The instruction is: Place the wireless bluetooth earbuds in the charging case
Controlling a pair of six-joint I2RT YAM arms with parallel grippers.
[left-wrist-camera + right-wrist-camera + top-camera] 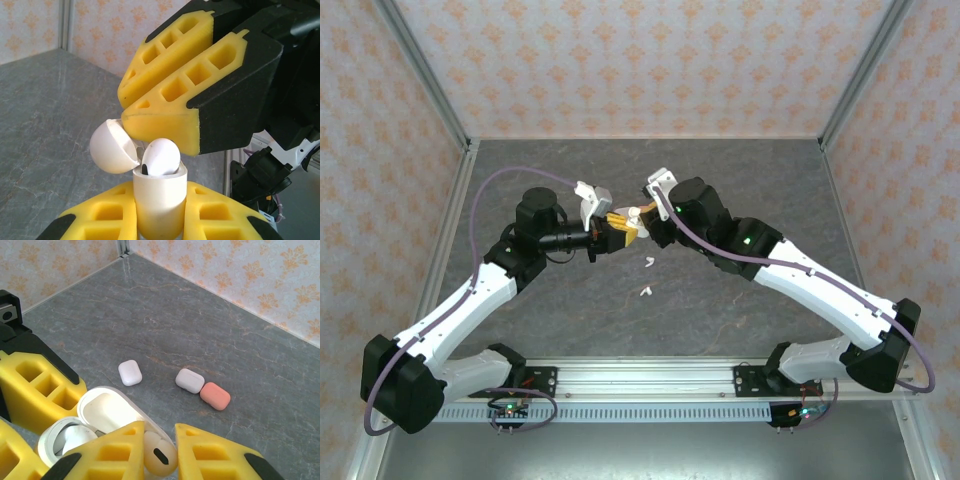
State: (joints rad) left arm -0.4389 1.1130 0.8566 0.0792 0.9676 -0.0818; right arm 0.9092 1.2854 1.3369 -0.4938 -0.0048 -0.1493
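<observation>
While left pincer [159, 227] grips the upright case [159, 192], right pincer [159, 432] pinches an earbud [160, 456].

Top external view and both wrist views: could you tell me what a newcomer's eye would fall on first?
The two yellow-fingered tools meet mid-table: the left tool clamps an open white case with one earbud seated inside, and the right tool pinches a second earbud close above it. Beyond them, two closed white cases and a pink case lie on the grey table.
</observation>
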